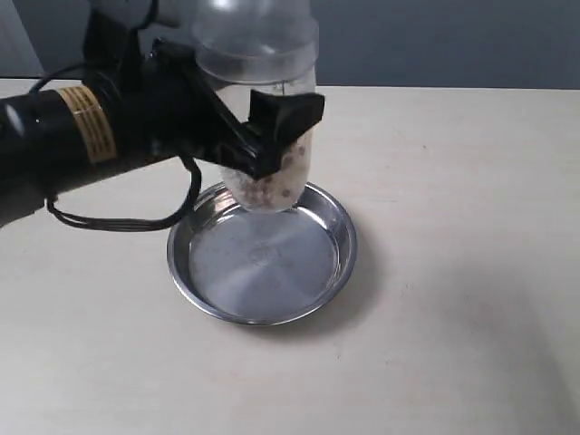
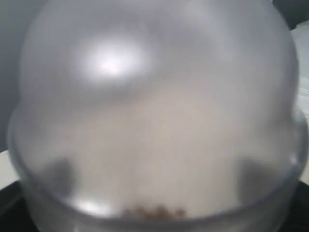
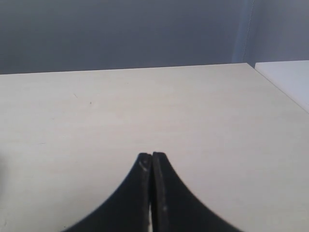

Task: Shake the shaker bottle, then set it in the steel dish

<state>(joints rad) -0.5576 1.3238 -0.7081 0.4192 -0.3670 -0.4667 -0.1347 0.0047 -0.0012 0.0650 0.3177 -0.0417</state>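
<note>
Clear plastic shaker bottle (image 1: 268, 181) with frosted dome and brown grains, upright, clamped at mid-body by black left gripper (image 1: 275, 136), base over far side of round shiny steel dish (image 1: 263, 318), contact unclear, right gripper (image 3: 152, 160) pressed together, empty, above beige table (image 1: 453, 272).

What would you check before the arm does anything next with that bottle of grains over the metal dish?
1. Grip: the left gripper clamps the shaker bottle around its body: ok.
2. Bottle upright, brown grains settled at its bottom: ok.
3. Steel dish free to take it, nothing lying inside: ok.
4. Bottle centred over the dish: cannot tell; its base shows against the dish's far side, and its height is unclear.
5. Bottle closed tight: cannot tell; its top is cut off in the exterior view and blurred in the left wrist view.
6. Right gripper out of the way, shut and empty over bare table: ok.
</note>
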